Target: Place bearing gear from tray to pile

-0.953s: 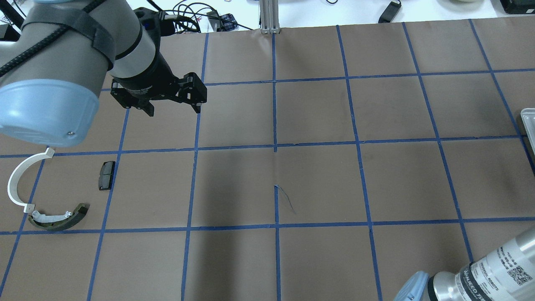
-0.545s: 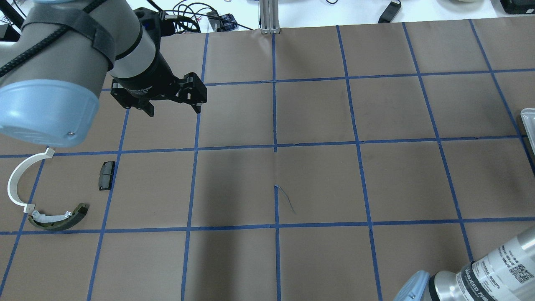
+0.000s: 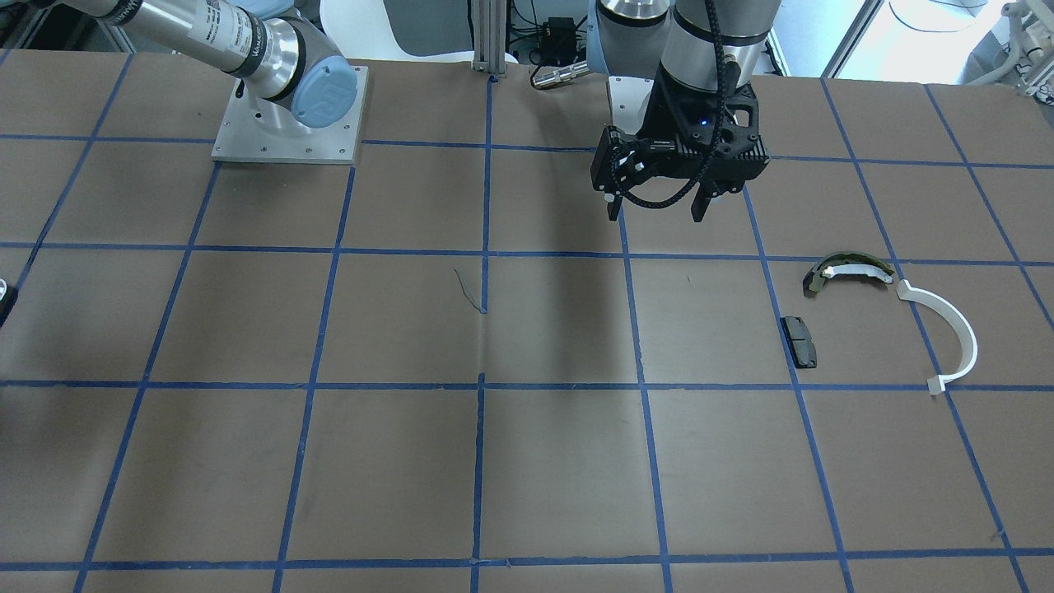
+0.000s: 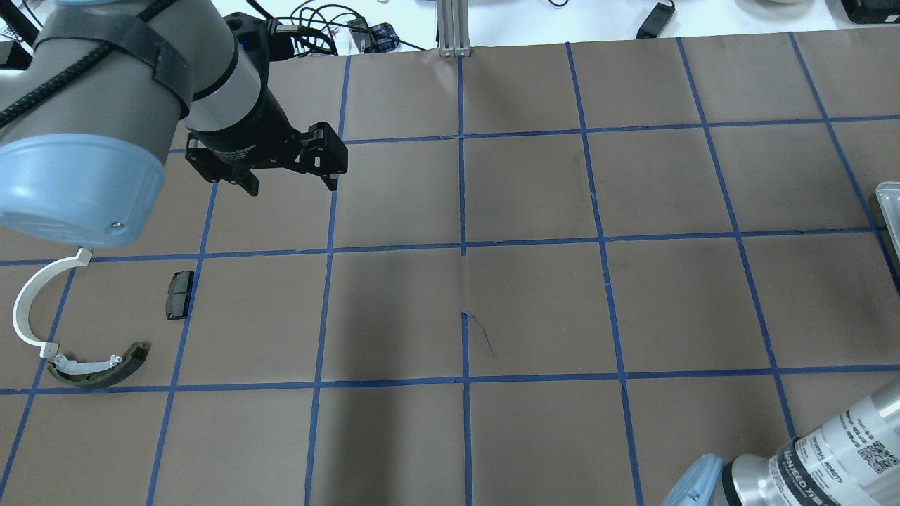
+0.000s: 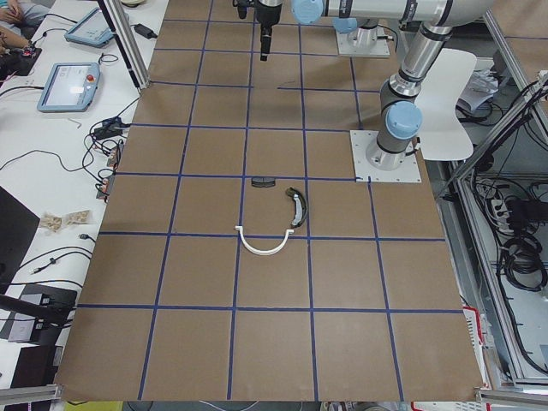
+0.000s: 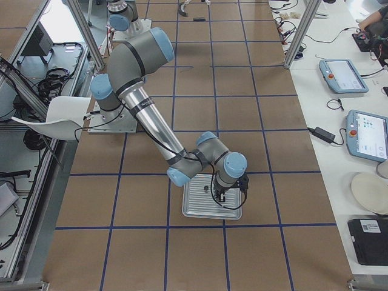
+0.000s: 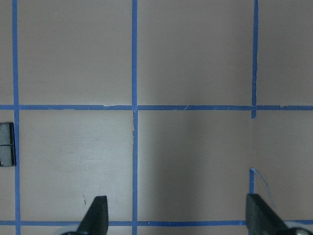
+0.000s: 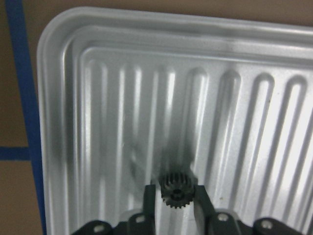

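Observation:
The bearing gear (image 8: pixel 174 190), small, dark and toothed, sits between the fingertips of my right gripper (image 8: pixel 174 198), which is closing on it just over the ribbed metal tray (image 8: pixel 98 98). That gripper also shows in the exterior right view (image 6: pixel 225 193), over the tray (image 6: pixel 200 212). The pile lies at the table's left: a white half-ring (image 4: pixel 24 295), an olive shoe (image 4: pixel 105 367) and a black pad (image 4: pixel 178 294). My left gripper (image 4: pixel 292 188) hangs open and empty above the table, behind and to the right of the pile.
Brown table with a blue tape grid. Only the tray's corner (image 4: pixel 889 211) shows at the overhead view's right edge. The right arm's forearm (image 4: pixel 830 450) crosses the bottom right corner. Cables and a post (image 4: pixel 453 28) stand at the far edge.
The right arm's forearm has shifted slightly up and right in the overhead view. The left arm and the pile have barely moved.

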### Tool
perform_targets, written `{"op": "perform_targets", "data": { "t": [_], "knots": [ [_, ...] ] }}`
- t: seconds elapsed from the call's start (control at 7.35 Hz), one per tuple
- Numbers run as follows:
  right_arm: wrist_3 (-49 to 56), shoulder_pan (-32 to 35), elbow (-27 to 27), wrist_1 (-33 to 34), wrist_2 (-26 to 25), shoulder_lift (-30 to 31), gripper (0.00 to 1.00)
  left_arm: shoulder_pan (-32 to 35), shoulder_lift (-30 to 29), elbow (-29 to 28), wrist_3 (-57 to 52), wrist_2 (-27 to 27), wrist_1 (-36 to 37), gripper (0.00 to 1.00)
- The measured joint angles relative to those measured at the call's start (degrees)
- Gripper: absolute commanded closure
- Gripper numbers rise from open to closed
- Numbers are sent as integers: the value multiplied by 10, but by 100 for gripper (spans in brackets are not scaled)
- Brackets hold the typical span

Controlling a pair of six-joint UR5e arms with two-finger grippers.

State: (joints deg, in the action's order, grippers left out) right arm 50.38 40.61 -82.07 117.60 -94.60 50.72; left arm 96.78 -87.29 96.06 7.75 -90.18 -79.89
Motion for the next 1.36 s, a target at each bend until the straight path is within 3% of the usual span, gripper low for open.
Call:
{"op": "perform_targets", "data": {
  "t": [0.54, 0.95, 1.36],
  "knots": [
    [-1, 0, 4, -11, -10, 9, 100, 0, 0, 0, 0, 0, 0, 0],
    [-18, 16, 5, -90, -4, 64, 100, 0, 1, 0, 0, 0, -1, 0],
    [-101, 74, -3, -161, 21, 104, 100, 0, 1, 0, 0, 0, -1, 0]
  ]
}}
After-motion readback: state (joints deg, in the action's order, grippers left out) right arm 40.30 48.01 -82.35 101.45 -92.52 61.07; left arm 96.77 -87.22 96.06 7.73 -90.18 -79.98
